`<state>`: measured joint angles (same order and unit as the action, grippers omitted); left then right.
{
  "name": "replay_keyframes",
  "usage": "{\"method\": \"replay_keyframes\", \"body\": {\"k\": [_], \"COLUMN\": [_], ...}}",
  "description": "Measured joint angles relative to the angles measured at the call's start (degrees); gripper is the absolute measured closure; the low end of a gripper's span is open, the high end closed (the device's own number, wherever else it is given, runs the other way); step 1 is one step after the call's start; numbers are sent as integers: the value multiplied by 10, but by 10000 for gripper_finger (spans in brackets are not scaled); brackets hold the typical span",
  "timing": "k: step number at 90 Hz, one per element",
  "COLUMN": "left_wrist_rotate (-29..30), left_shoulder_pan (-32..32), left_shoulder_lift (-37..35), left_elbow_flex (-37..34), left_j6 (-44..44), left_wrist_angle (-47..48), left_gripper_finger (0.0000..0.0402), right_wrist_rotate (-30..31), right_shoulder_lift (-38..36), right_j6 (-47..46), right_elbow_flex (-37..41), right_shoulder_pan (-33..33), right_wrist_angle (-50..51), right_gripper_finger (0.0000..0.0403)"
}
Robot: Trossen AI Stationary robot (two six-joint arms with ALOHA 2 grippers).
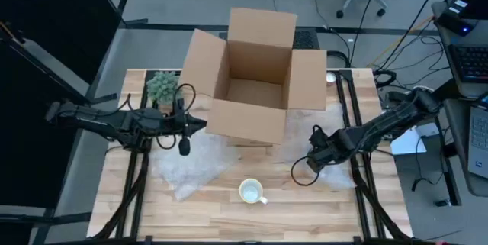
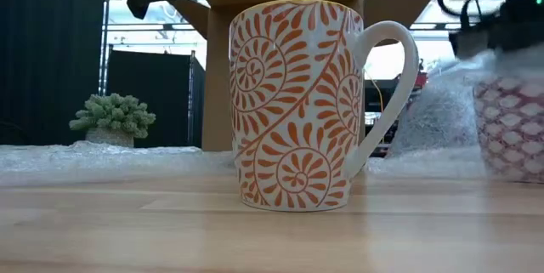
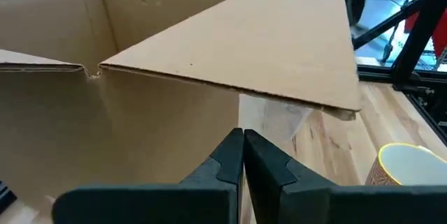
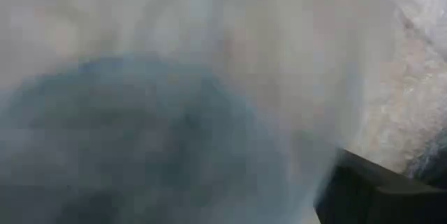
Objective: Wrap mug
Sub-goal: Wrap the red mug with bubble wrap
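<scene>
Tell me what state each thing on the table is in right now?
Cardboard box: open, flaps spread, looks empty.
Orange-patterned mug: upright, unwrapped, on bare wood.
Bubble wrap: spread flat, nothing on it.
Left gripper: shut, empty, beside the box.
Right gripper: low over more wrap.

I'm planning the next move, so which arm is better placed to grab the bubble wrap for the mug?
Probably the left. Its gripper, shut and empty, hangs beside the loose bubble wrap sheet near the mug. The right gripper is buried in other wrap.
</scene>
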<state>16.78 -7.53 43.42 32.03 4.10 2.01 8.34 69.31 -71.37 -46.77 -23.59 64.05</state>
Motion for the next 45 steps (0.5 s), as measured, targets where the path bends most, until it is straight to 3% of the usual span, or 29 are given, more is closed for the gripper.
{"method": "replay_keyframes", "body": {"k": [27,45], "left_wrist_rotate": [0,0], "left_shoulder_pan": [0,0], "left_shoulder_lift": [0,0], "left_elbow_flex": [0,0], "left_j6": [1,0], "left_wrist_angle": [0,0], "left_gripper_finger": [402,402], "right_wrist_rotate": [10,37], "right_shoulder_lift": [-42,-49], "right_j6": [20,-27], "right_elbow_flex": [-100,-69], "right_shoulder_pan": [0,-10], "right_wrist_angle": [96,80], "right_gripper_finger": [181,181]}}
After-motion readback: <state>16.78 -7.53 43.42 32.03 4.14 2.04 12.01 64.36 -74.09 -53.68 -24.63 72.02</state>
